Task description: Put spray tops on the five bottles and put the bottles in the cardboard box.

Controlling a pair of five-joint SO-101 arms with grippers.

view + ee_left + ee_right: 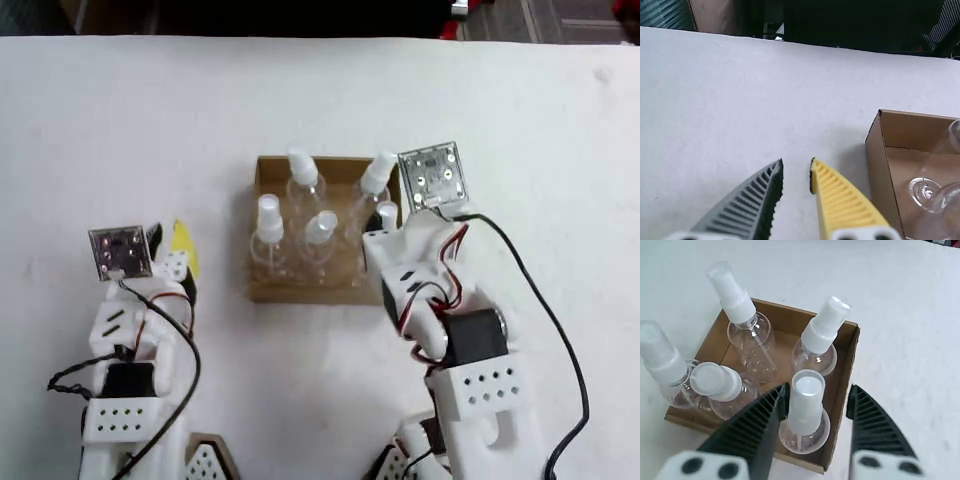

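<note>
Right gripper [818, 390]: black fingers apart, straddling the white spray top of one bottle [807, 412]. One finger is right at the top and may be touching it. The other has a visible gap. Not clamped.

That bottle stands upright in the cardboard box [842, 372], in the corner nearest the right arm. Long axis vertical, top pointing up at the wrist camera.

Left gripper [796, 162]: grey and yellow fingers a little apart, narrow gap at the tips with nothing between them. It hangs over the bare white table [740, 90], with the box wall [876, 150] just beside the yellow finger.

High view:
- The box [300, 292] sits mid-table between the two arms, open side up, a bit wider across than deep.
- All five bottles are inside it and all have spray tops on.
- Back row: one bottle [303, 180] at the left, roughly upright. One [373, 185] at the right, tilted, top leaning toward the box's back right corner.
- Front row: left bottle [268, 228] and middle bottle [320, 232] stand close together, tops up, with the straddled bottle [385, 215] at the right.
- The right arm reaches over the box's front right corner.
- The left arm is parked left of the box, apart from it.
</note>
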